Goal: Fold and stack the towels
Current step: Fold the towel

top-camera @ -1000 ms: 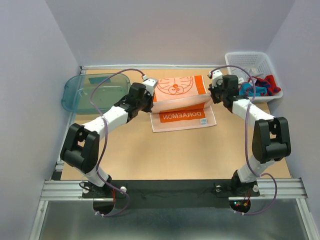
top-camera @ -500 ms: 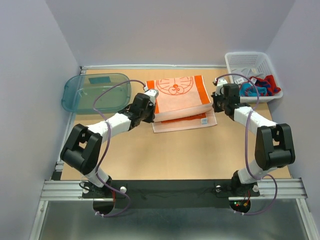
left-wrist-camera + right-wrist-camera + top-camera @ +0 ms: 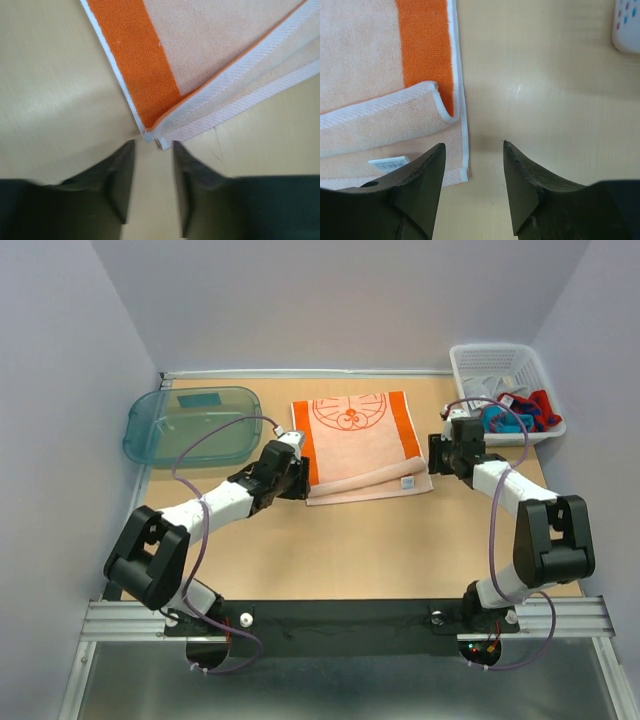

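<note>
Pale grey walls box in a tan table, and the orange towel lies flat at its far middle, between the tray and the basket.

A second ago both grippers were pinched on the towel's upper layer, holding it up clear of the printed half below. Since then they have carried it toward the near side and laid it down, and both have now let go.

- The left gripper has its fingers narrowly parted and empty, with the towel's near-left corner just ahead of the tips.
- The right gripper stands about as wide, also empty, over bare table just beside the near-right corner.

The first fold looks done. It is not quite square, though (the right wrist view shows the top hem stopping short of the lower edge, its corner curled up, and a label left showing).

A second fold probably comes next, and the stack has not been started. More towels wait in the basket.
</note>
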Robot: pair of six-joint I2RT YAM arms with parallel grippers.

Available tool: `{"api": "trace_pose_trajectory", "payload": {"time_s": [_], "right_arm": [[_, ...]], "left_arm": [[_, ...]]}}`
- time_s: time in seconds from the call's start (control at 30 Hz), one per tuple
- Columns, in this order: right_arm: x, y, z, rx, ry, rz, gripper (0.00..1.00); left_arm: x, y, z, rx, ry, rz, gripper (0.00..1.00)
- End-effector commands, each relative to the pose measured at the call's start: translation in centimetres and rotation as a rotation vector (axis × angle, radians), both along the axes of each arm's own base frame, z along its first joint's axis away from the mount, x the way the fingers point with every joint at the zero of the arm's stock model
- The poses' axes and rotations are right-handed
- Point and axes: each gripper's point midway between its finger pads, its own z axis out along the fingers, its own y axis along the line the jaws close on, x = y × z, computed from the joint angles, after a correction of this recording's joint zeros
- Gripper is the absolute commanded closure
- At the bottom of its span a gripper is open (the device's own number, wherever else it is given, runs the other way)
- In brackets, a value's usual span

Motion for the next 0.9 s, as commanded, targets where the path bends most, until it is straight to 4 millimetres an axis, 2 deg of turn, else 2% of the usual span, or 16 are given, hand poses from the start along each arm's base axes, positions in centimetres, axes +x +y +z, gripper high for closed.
{"api": "trace_pose_trajectory", "payload": {"time_s": [0.0, 0.03, 0.13, 0.27, 0.3, 0.37, 0.43, 0.47, 0.53, 0.6, 0.63, 0.67, 0.73, 0.77, 0.83, 0.87], "right_arm": [[-0.7, -0.3, 3.3, 0.070, -0.066, -0.091, 0.44], [-1.1, -0.1, 3.4, 0.092, -0.061, -0.105, 0.42], [-1.9, 0.3, 4.4, 0.147, -0.074, -0.130, 0.41], [-1.6, 1.1, 5.6, 0.211, -0.094, -0.135, 0.41], [-0.9, 1.8, 6.6, 0.239, -0.109, -0.114, 0.41], [0.0, 2.0, 6.1, 0.256, -0.090, -0.134, 0.41], [1.5, 2.4, 7.2, 0.276, -0.106, -0.131, 0.41], [2.2, 2.6, 6.3, 0.284, -0.079, -0.133, 0.41], [4.1, 3.5, 7.4, 0.319, -0.094, -0.110, 0.43], [5.2, 3.9, 5.8, 0.326, -0.050, -0.104, 0.44], [6.3, 4.2, 6.4, 0.326, -0.064, -0.097, 0.46], [6.7, 4.3, 6.1, 0.318, -0.058, -0.093, 0.48], [7.5, 4.7, 4.9, 0.295, -0.033, -0.077, 0.53], [8.3, 5.0, 5.5, 0.277, -0.048, -0.054, 0.55], [8.3, 6.0, 4.5, 0.255, -0.017, -0.023, 0.59], [8.5, 6.3, 3.5, 0.237, 0.006, -0.007, 0.59]], "left_arm": [[-1.1, 0.3, 2.5, -0.092, -0.016, 0.075, 0.36], [-1.7, 0.4, 3.0, -0.128, -0.016, 0.097, 0.27], [-3.6, 0.0, 3.8, -0.219, 0.010, 0.115, 0.25], [-4.5, 0.6, 4.4, -0.299, 0.023, 0.194, 0.25], [-4.1, 1.1, 4.6, -0.302, 0.008, 0.240, 0.25], [-3.4, 1.3, 5.0, -0.319, 0.002, 0.298, 0.25], [-2.5, 1.4, 5.4, -0.315, -0.012, 0.331, 0.25], [-1.8, 1.0, 5.7, -0.314, -0.017, 0.338, 0.26], [-0.6, 0.8, 6.0, -0.297, -0.034, 0.352, 0.29], [1.0, 0.0, 6.3, -0.280, -0.045, 0.352, 0.32], [1.6, -0.2, 5.2, -0.240, -0.031, 0.343, 0.37], [2.6, -0.8, 6.2, -0.247, -0.049, 0.337, 0.40], [3.5, -1.5, 6.1, -0.233, -0.048, 0.322, 0.43], [4.0, -1.9, 4.9, -0.197, -0.032, 0.304, 0.43], [5.2, -3.1, 5.5, -0.195, -0.034, 0.274, 0.44], [5.8, -3.4, 4.4, -0.163, -0.022, 0.260, 0.45]]}}
